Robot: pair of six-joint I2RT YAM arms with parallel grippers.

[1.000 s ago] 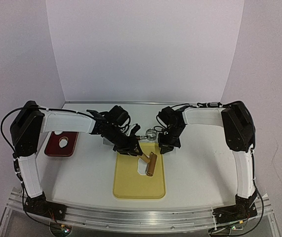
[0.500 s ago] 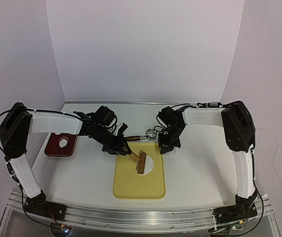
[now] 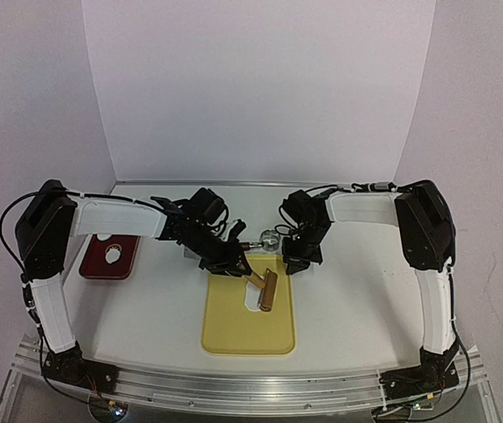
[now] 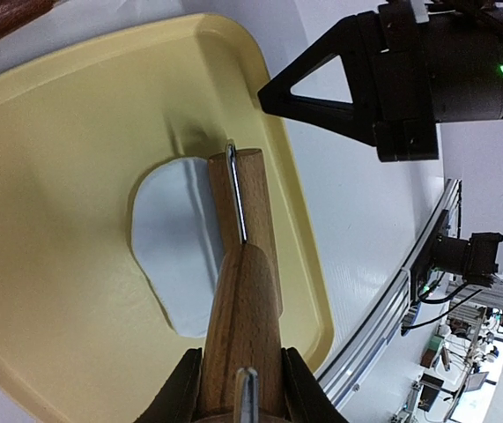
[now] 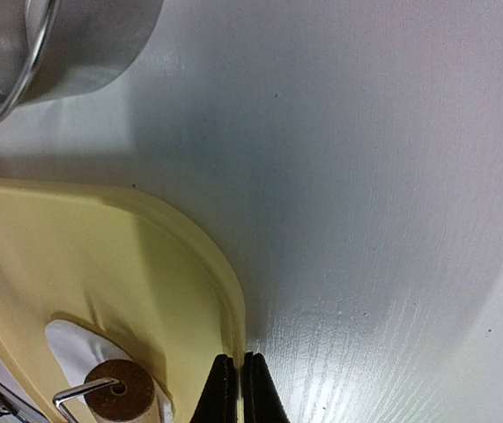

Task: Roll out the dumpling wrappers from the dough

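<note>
My left gripper [image 4: 240,388] is shut on the wooden handle [image 4: 247,326] of a small rolling pin. Its barrel [image 4: 242,203] lies on a flattened oval sheet of white dough [image 4: 172,256] on the yellow tray [image 4: 57,220]. From above, the rolling pin [image 3: 268,291] sits at the tray's [image 3: 233,335] far right part, with the left gripper [image 3: 238,264] at its far end. My right gripper [image 5: 237,379] is shut on the yellow tray's rim [image 5: 225,282] at the far right corner [image 3: 293,263]. A small white dough piece [image 3: 114,256] lies on a red plate; I cannot tell whether it is a dumpling wrapper.
A metal ring cutter [image 3: 269,238] stands on the white table just beyond the tray, between the two grippers, and shows close up in the right wrist view [image 5: 66,44]. The red plate [image 3: 92,264] sits at the left, under the left arm.
The left gripper drew the rolling pin left across the dough, then pushed it back right to about where it was. The right gripper kept still on the tray's rim.
</note>
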